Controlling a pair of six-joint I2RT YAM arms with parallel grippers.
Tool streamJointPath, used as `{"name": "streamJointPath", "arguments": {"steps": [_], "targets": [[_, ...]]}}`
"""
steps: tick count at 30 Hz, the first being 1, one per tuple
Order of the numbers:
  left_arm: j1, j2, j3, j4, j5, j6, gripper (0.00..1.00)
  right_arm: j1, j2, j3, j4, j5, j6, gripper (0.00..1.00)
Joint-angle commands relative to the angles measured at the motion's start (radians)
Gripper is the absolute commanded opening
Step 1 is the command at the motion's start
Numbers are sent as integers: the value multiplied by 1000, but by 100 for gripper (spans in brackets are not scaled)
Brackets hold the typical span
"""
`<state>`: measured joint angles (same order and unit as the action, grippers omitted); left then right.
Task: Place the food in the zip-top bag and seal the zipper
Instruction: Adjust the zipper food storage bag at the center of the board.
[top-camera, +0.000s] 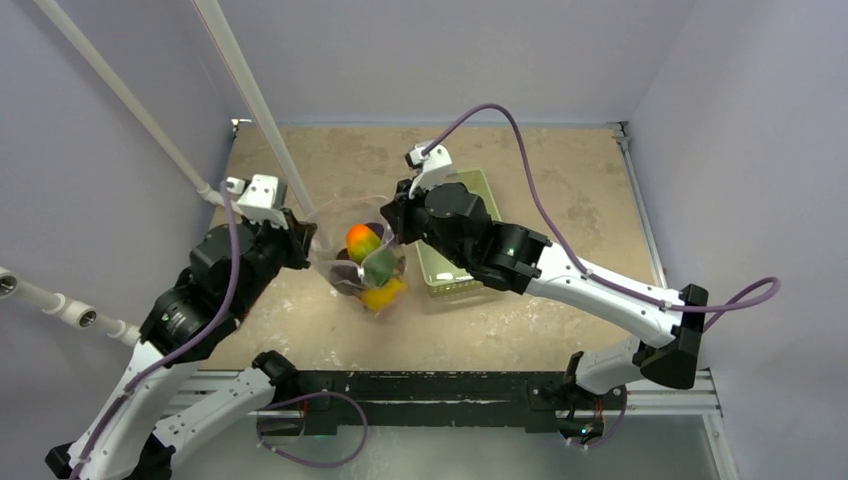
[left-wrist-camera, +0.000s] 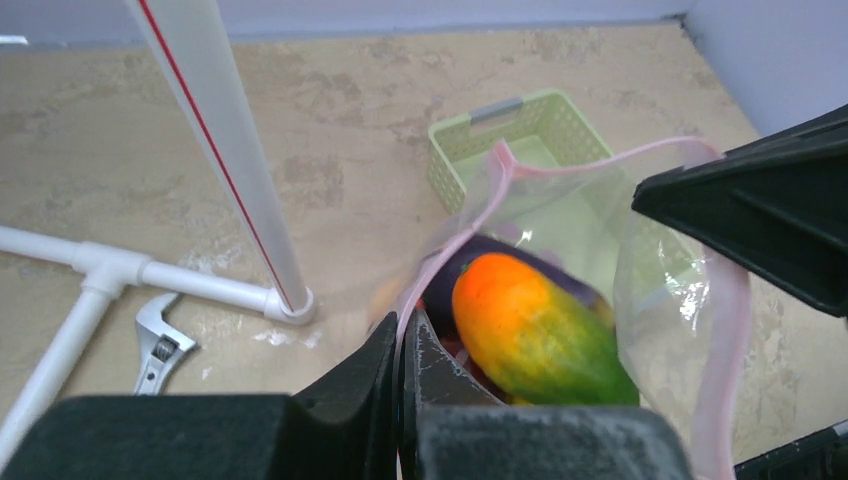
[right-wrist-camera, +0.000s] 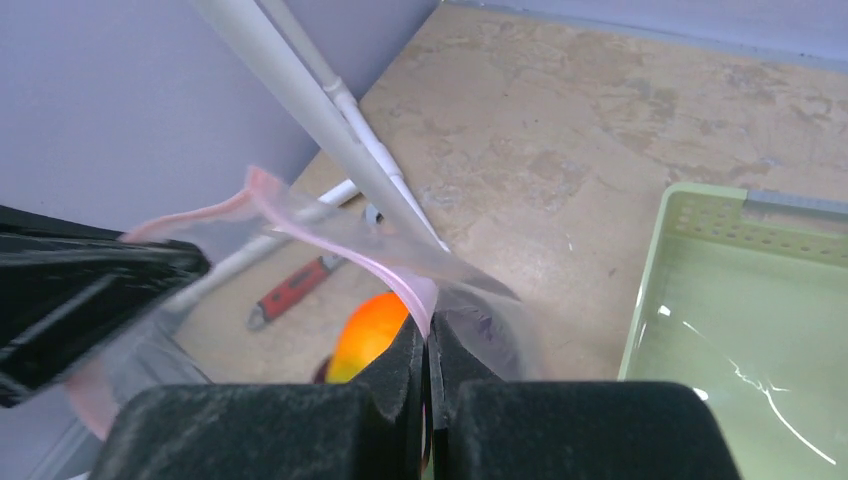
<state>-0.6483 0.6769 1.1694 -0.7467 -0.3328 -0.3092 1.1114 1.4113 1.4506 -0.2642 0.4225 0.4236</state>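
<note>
The clear zip-top bag (top-camera: 372, 262) hangs between my two grippers above the table, its mouth open. Inside it lie an orange-and-green fruit (top-camera: 362, 241), a yellow piece (top-camera: 383, 294) and dark purple food (left-wrist-camera: 470, 262). My left gripper (left-wrist-camera: 405, 340) is shut on the pink zipper strip (left-wrist-camera: 440, 258) at the bag's left rim. My right gripper (right-wrist-camera: 427, 345) is shut on the zipper strip (right-wrist-camera: 395, 280) at the right rim. The orange-and-green fruit also shows in the left wrist view (left-wrist-camera: 535, 330) and in the right wrist view (right-wrist-camera: 368, 332).
The pale green basket (top-camera: 455, 262) stands right of the bag, under my right arm, with no food showing in it (right-wrist-camera: 740, 310). White pipes (top-camera: 250, 95) slant over the table's left. A red-handled silver wrench (left-wrist-camera: 155, 345) lies near the pipe foot.
</note>
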Motion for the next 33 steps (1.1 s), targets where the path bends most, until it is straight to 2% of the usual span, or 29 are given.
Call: {"name": "streamJointPath", "arguments": {"steps": [1,3,6,16,29,30,33], "targets": [[2,45,-125,34,47,-80,0,-4,45,-34,41,-50,-10,0],[2,56,-217,105,117,-118,0,-4,70,-45,47,-59,-2,0],[2,62,-265,178,184,-150,0,-5,73,-54,57,-68,-13,0],[1,21,-199,211,299,-200,0,-2,40,12,82,-50,-127,0],[2,-58,-305,287,300,-310,0,-2,18,-41,162,-162,-246,0],[2,-60,-312,296,296,-314,0,-2,14,-49,166,-165,-247,2],[1,-61,-335,305,287,-321,0,-2,-2,-69,172,-156,-244,19]]}}
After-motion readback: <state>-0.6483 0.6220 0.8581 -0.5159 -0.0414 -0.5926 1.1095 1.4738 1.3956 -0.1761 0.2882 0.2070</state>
